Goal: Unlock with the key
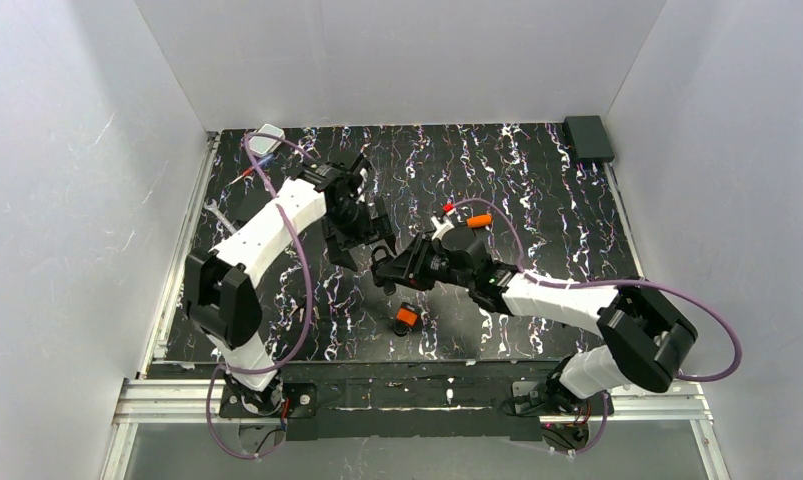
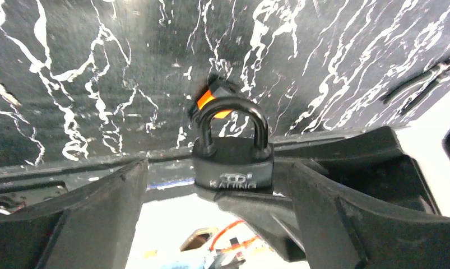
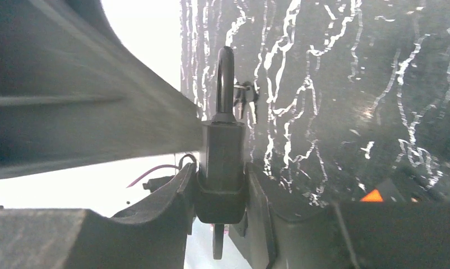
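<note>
A black padlock (image 2: pixel 232 165) with a closed shackle is held upright above the table. My right gripper (image 3: pixel 219 182) is shut on its body, one finger on each flat side. A dark rounded piece (image 3: pixel 218 241), seen edge-on, sticks out under the padlock's bottom and looks like the key's black head; its blade is hidden. My left gripper (image 2: pixel 217 168) is open, its fingers (image 2: pixel 99 207) wide apart on either side of the padlock. In the top view both grippers, left (image 1: pixel 365 228) and right (image 1: pixel 385 268), meet at mid-table.
A small orange padlock (image 1: pixel 407 318) lies on the black marbled table (image 1: pixel 537 190) in front of the grippers; it also shows in the left wrist view (image 2: pixel 210 98). An orange-handled screwdriver (image 1: pixel 477 218) lies behind the right wrist. A silver wrench (image 1: pixel 217 212) lies at the left edge.
</note>
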You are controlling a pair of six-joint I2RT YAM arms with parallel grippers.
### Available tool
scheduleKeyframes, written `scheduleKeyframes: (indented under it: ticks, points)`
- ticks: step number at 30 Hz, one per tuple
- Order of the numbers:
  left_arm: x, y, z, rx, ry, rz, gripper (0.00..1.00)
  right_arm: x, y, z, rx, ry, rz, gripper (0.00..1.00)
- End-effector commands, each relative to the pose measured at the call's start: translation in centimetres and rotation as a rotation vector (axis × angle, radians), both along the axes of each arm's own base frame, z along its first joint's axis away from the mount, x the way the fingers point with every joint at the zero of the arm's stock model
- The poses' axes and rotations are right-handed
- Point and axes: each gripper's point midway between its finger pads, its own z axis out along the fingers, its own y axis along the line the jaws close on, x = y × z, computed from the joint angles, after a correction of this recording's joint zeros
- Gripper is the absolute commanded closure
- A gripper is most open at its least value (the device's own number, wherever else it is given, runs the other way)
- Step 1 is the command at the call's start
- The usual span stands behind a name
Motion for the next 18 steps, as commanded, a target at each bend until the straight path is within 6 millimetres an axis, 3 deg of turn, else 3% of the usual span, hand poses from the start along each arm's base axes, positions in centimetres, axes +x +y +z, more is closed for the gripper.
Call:
scheduleKeyframes:
  ticks: [1,4,9,13,14,15,18]
  points:
    - [2.0,1.7,4.3,0.002,-0.240,0.040,0.02,0.7,-0.9,2.9,0.044,-0.097,-0.036,0.99]
    - [2.9,3.0,5.1,0.046,-0.282,0.046,0.02,0.8,-1.3,2.6,0.021,-0.111,-0.048,0.99]
    - [3.8,5.8,6.5,0.184,-0.489,0.001,0.27,2.3,-2.6,3.0,-0.014,-0.160,-0.132,0.99]
    - [3.3,8.2,7.1,0.305,-0.691,-0.054,0.20,3.9,-3.7,3.3,-0.025,-0.180,-0.213,0.99]
    - [3.1,8.4,7.2,0.316,-0.730,-0.088,0.05,4.1,-3.9,3.2,-0.026,-0.178,-0.228,0.99]
    - [2.9,8.5,7.3,0.321,-0.765,-0.135,0.02,4.3,-4.1,3.3,-0.021,-0.176,-0.245,0.99]
    - [2.1,9.3,7.9,0.311,-0.831,-0.141,0.02,4.9,-4.6,3.7,0.015,-0.173,-0.301,0.99]
